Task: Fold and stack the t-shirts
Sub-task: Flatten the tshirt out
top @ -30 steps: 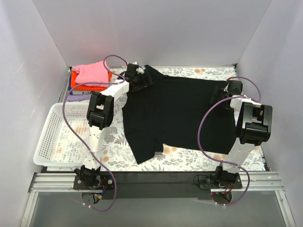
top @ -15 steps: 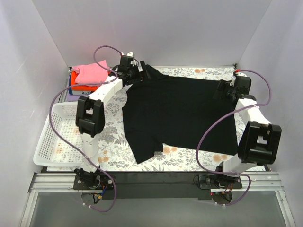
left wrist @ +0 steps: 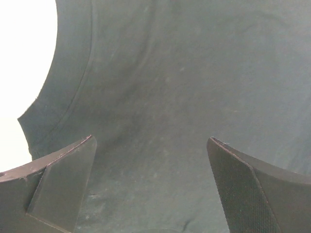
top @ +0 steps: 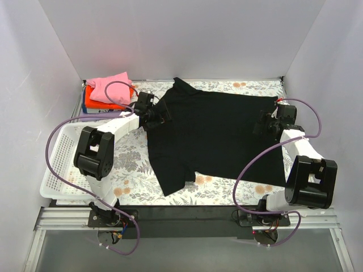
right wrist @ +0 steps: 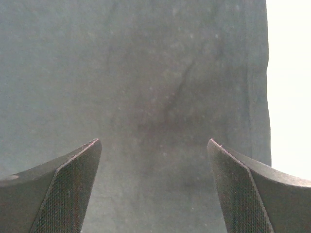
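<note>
**One black tee laid out, no fold begun**

Two shirts judged done, stacked at the upper left of the overhead frame: pink t-shirt (top: 110,88) on top, loosely folded and a little rumpled; orange t-shirt (top: 89,92) beneath, only its edges showing. Anything lower in that pile too hidden to name.

Black t-shirt (top: 215,136): spread flat across the centre of the frame on the flower-patterned tablecloth (top: 227,192), collar end at left, hem at right, one short sleeve pointing to the lower left, another to the top. Not yet folded or stacked; judged the item in hand, with every fold and the transfer to the pile left to do.

Left gripper (top: 154,118): jaws spread wide, nothing pinched, poised over the collar area; curved ribbed neckline at upper left of its wrist view.

Right gripper (top: 266,126): likewise spread wide and empty, over the hem end near the straight stitched edge at right of its wrist view.

Cloth: matte, soft knit, faint lint specks, a shallow crease under each gripper.

White mesh basket (top: 62,164): rigid plastic, at left of frame.
</note>
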`<action>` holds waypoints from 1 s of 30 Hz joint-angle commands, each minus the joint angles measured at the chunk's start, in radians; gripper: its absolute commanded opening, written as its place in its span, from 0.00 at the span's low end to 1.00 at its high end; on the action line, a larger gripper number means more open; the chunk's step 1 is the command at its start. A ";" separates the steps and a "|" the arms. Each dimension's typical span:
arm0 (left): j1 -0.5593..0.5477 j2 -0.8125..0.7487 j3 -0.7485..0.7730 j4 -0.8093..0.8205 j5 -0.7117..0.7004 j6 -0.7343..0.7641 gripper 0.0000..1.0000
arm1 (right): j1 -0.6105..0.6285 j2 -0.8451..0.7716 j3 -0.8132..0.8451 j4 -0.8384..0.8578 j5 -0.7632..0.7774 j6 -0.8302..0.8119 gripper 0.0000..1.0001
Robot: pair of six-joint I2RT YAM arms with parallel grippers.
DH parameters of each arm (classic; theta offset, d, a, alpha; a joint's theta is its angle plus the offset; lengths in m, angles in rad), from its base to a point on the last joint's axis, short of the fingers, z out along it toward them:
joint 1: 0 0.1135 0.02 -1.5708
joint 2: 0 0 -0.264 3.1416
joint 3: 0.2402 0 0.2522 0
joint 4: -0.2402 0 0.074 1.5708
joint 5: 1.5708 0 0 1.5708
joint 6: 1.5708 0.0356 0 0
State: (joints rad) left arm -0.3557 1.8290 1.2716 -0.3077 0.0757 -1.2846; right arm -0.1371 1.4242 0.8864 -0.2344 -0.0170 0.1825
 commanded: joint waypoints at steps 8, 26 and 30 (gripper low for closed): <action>-0.005 0.075 -0.017 0.042 -0.016 -0.056 0.97 | 0.021 0.076 -0.035 0.024 0.048 -0.006 0.96; 0.046 0.257 0.069 0.035 -0.093 -0.033 0.97 | 0.045 0.159 -0.034 0.035 0.071 0.000 0.96; 0.060 0.311 0.141 0.018 -0.088 -0.009 0.97 | 0.051 0.203 -0.007 0.038 0.077 0.006 0.96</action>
State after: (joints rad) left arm -0.3187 2.0571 1.4002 -0.2157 0.0193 -1.3342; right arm -0.0948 1.5921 0.8558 -0.2214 0.0498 0.1822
